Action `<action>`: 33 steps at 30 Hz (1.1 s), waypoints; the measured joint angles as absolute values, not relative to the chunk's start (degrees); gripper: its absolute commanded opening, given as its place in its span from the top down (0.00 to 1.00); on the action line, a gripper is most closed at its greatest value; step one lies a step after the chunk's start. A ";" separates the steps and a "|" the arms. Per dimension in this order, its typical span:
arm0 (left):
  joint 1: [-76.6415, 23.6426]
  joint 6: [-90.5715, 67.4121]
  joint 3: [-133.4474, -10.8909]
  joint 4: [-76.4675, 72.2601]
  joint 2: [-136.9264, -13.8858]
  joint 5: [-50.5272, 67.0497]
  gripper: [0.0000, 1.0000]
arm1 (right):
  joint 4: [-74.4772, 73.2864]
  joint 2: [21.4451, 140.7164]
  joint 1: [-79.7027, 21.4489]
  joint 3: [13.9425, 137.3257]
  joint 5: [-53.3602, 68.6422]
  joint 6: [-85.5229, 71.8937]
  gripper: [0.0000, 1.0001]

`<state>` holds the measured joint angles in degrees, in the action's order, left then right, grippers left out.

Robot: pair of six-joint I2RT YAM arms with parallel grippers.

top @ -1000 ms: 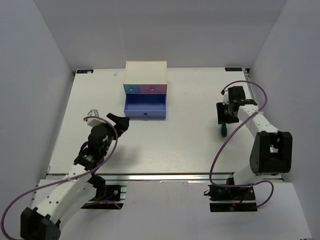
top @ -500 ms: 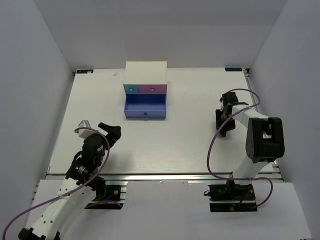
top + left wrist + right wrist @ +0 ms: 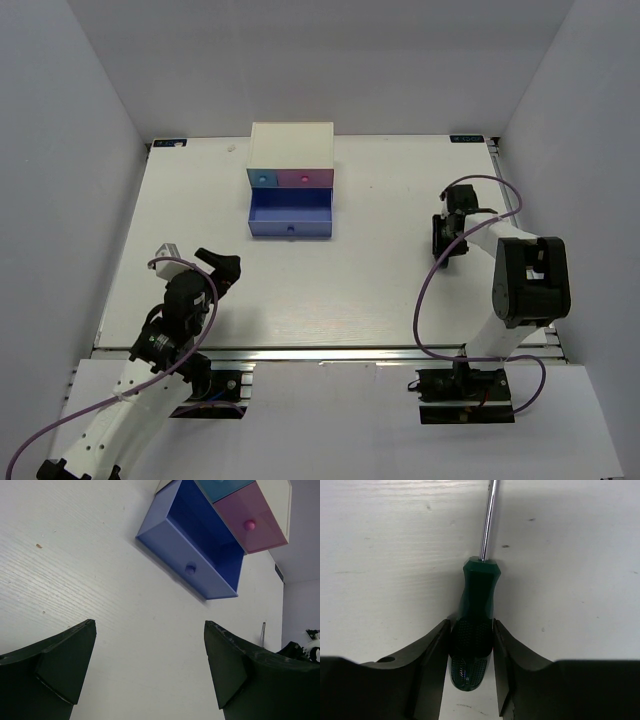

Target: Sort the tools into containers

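Observation:
My right gripper is shut on the dark green handle of the larger screwdriver, gripping its textured end from both sides. Its silver shaft points away from me, low over the white table. From above, the right gripper sits at the table's right side and hides the tool. My left gripper is open and empty, near the front left. The white cabinet stands at the back, its wide periwinkle drawer pulled open. The light blue and pink drawers are shut. The wrench and the small screwdrivers are out of view.
The left wrist view shows the open periwinkle drawer and the pink front ahead, with the right arm at the far right edge. Grey walls close in the table on three sides.
The left arm drew back toward the front left, its gripper still open. The right arm folded in, and its gripper came down over the green screwdriver and closed on the handle.

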<state>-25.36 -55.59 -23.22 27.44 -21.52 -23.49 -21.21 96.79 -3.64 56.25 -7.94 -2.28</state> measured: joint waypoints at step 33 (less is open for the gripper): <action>-25.36 -55.57 -23.20 29.63 -16.99 -24.08 0.02 | -20.27 92.60 -35.46 86.76 19.18 11.57 1.00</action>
<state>-25.36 -55.57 -23.20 29.63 -16.99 -24.08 -20.27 92.60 -35.46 86.76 19.18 11.57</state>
